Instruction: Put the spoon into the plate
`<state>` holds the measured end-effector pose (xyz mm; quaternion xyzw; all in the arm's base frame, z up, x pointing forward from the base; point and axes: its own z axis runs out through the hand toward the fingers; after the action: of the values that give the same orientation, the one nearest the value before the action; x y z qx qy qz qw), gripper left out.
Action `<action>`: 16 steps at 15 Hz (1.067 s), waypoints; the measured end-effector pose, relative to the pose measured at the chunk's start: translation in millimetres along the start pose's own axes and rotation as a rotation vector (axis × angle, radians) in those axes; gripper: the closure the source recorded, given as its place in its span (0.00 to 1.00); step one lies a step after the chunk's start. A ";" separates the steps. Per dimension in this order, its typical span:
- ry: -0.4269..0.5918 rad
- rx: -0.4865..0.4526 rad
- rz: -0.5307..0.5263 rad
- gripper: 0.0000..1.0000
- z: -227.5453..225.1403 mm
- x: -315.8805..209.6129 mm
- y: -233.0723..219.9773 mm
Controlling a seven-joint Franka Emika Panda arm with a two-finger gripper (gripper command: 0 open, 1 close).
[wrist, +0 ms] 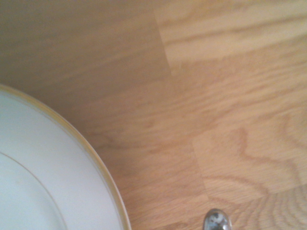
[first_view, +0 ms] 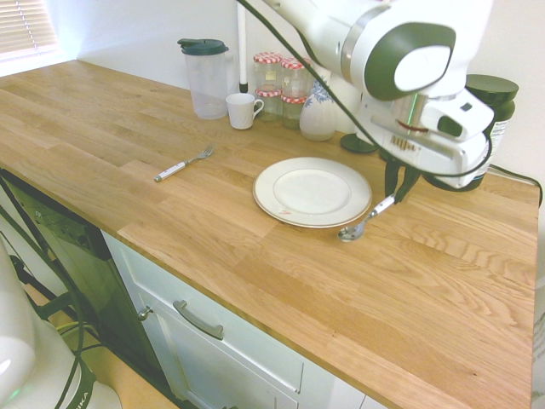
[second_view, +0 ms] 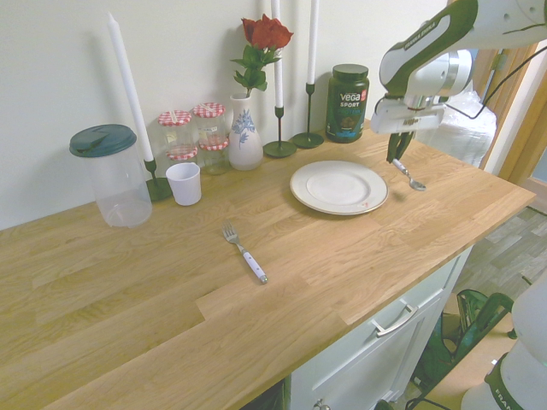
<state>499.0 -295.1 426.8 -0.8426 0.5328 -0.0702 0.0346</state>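
Note:
The spoon has a shiny bowl and a white handle; it hangs tilted just beside the plate, bowl end low near the countertop. My gripper is shut on the spoon's handle. The second exterior view shows the same grip, with the spoon slanting down from the gripper to the right of the plate. The round white plate lies on the wooden counter, bare. The wrist view shows the plate's rim and the tip of the spoon's bowl.
A white-handled fork lies left of the plate. Along the wall stand a lidded pitcher, a white cup, jars, a vase, candle holders and a dark tub. The counter's edge runs close to the right.

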 end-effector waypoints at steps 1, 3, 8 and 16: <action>-0.003 0.012 -0.009 1.00 -14.5 -2.6 -6.1; -0.006 0.029 -0.037 1.00 -31.5 -15.5 -22.1; -0.040 0.026 -0.099 1.00 -16.3 -79.7 -92.7; -0.037 -0.035 -0.132 1.00 51.4 -110.5 -113.1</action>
<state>561.3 -147.7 382.1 -0.8774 0.4767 -0.0472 0.0250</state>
